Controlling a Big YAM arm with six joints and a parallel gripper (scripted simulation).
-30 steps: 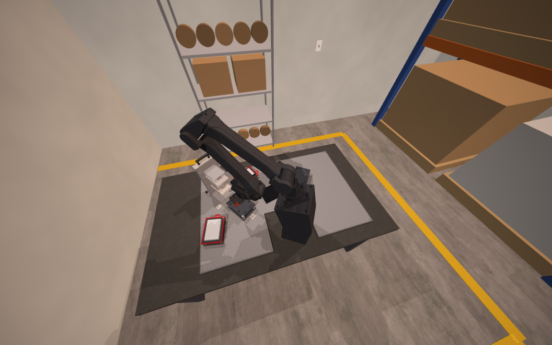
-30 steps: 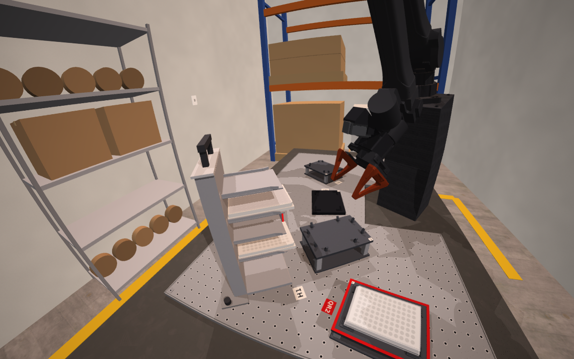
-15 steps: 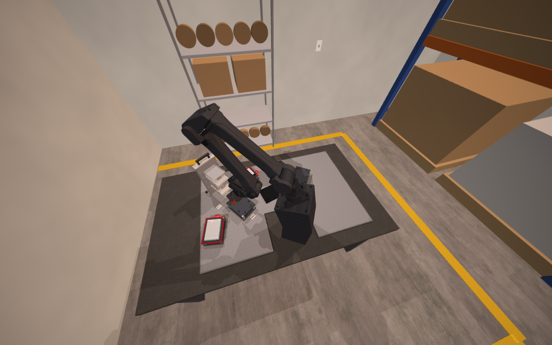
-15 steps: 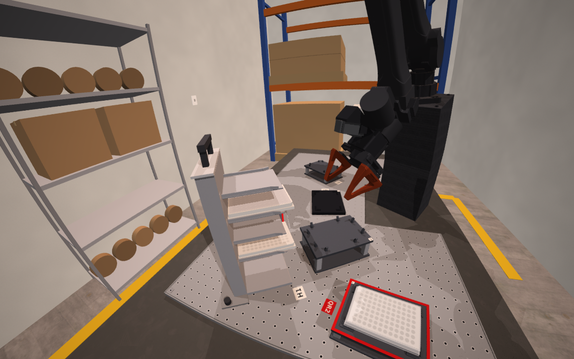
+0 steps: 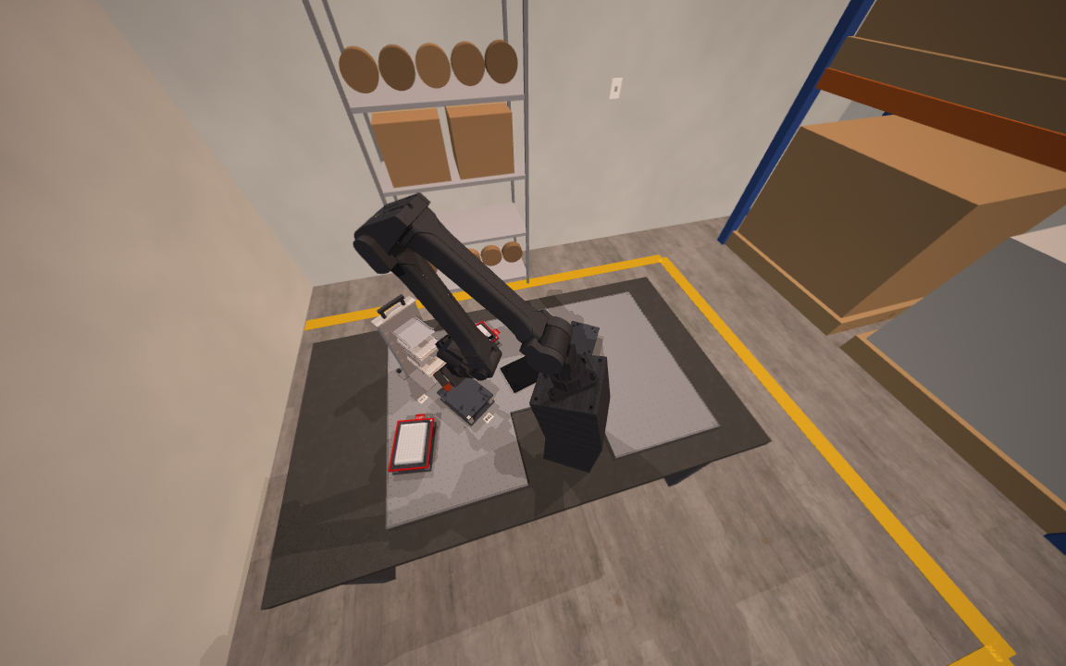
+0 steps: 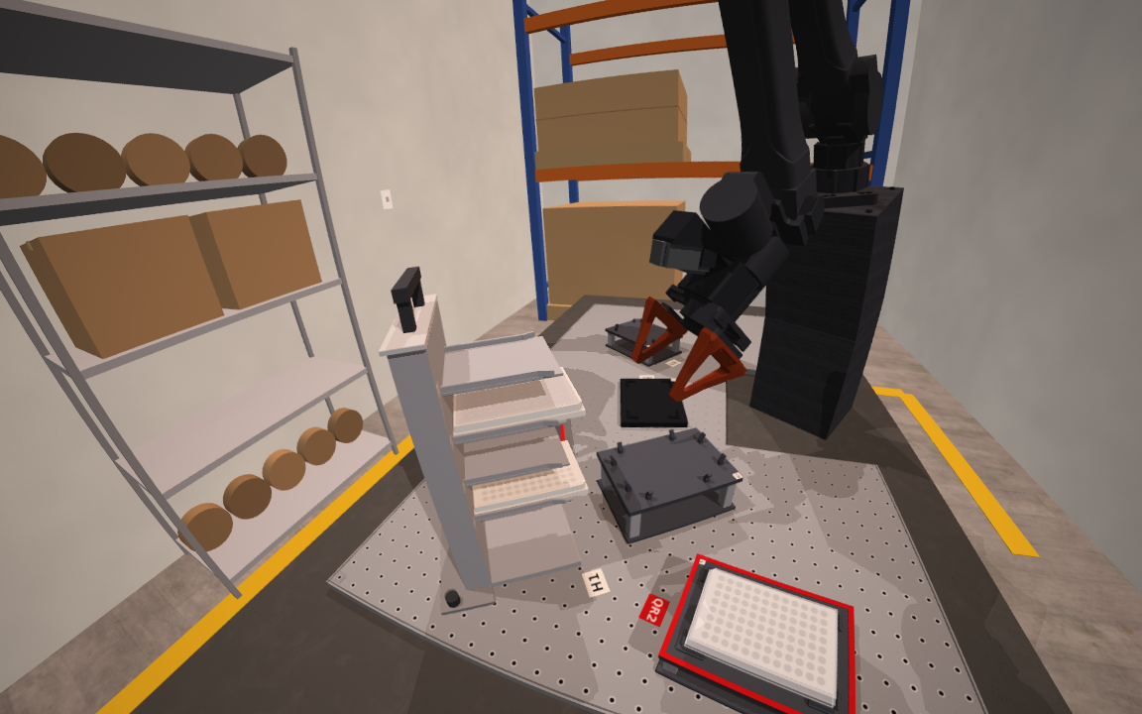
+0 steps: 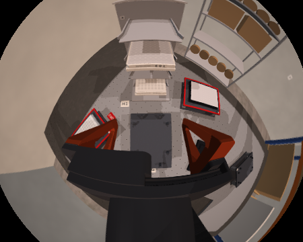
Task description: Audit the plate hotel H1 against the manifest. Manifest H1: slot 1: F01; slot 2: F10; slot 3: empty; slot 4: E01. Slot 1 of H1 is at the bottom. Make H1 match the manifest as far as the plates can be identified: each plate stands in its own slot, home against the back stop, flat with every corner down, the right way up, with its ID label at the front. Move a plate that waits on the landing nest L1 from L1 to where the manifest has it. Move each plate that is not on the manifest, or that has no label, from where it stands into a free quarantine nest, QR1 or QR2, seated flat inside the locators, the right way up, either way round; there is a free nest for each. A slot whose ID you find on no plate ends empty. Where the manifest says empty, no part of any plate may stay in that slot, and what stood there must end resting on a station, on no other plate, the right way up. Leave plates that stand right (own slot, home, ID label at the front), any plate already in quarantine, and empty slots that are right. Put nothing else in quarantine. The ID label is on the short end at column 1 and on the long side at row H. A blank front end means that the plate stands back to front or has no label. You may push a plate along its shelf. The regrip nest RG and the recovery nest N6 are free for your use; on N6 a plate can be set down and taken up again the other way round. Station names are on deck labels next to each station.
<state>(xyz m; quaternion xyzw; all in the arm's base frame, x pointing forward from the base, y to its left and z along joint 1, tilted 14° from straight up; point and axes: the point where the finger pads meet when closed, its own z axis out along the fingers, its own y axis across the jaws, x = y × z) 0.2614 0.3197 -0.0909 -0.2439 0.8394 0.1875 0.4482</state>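
The plate hotel H1 point(image 6: 422, 416) point(image 5: 398, 325) point(image 7: 151, 9) stands at the back left of the deck. A white plate point(image 6: 521, 407) point(image 7: 151, 56) juts from an upper slot. A well plate point(image 6: 528, 485) point(image 7: 150, 86) juts from a lower slot. The bottom shelf point(image 6: 532, 543) looks bare. The H1 and QR2 labels are readable. My gripper point(image 6: 681, 350) point(image 7: 149, 122) is open and empty. It hangs in front of the hotel, above the dark raised nest point(image 6: 668, 475) point(image 7: 151, 136) point(image 5: 466, 400) and the flat black nest point(image 6: 650, 401).
The red-framed QR2 nest point(image 6: 682, 612) point(image 5: 395, 447) holds a white well plate point(image 6: 765, 635) point(image 5: 410, 443). The other red-framed nest point(image 7: 186, 94) holds a plate point(image 7: 204, 94). Another dark nest point(image 6: 632, 337) stands behind the gripper. The robot's base point(image 6: 824, 310) is on the right.
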